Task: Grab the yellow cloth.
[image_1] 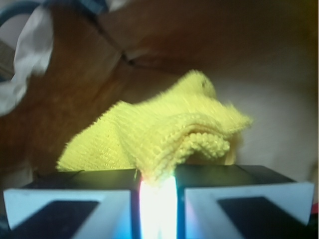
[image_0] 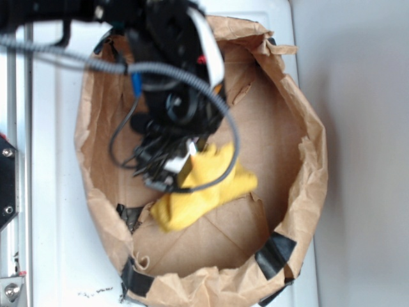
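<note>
The yellow cloth (image_0: 201, 188) lies crumpled inside the brown paper bag (image_0: 307, 192), near its middle. My gripper (image_0: 176, 167) reaches down into the bag at the cloth's upper left end. In the wrist view a fold of the yellow cloth (image_1: 164, 132) runs down into the narrow gap between the two fingers, and my gripper (image_1: 157, 191) is shut on that fold. The rest of the cloth bunches up beyond the fingertips. The pinched part looks washed out by glare.
The bag's rolled rim is patched with black tape (image_0: 276, 252) at the front. The bag sits on a white surface (image_0: 54, 192). A metal rail (image_0: 7, 185) runs along the left edge. Black cables (image_0: 137, 137) hang from the arm over the bag.
</note>
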Controlling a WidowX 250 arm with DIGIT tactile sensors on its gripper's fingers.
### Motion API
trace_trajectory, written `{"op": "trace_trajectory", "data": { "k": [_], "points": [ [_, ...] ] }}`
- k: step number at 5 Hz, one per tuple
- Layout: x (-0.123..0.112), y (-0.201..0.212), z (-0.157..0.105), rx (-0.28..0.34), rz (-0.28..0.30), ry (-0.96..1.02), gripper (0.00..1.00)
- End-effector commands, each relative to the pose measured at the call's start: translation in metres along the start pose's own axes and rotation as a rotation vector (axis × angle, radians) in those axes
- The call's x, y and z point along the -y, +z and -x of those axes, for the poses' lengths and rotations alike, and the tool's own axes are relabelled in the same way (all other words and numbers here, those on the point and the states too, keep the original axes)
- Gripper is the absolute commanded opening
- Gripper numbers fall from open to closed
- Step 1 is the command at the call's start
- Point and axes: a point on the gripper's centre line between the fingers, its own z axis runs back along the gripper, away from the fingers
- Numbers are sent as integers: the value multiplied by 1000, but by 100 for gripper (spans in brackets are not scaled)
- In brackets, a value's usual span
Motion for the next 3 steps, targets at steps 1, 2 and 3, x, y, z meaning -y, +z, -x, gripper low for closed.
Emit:
{"op": "trace_trajectory", "data": {
  "k": [1, 2, 3],
  "points": [
    [21, 65, -16, -141, -408, 286, 0],
    [34, 72, -20, -226, -491, 405, 0],
    [52, 72, -24, -256, -526, 401, 0]
  ]
}}
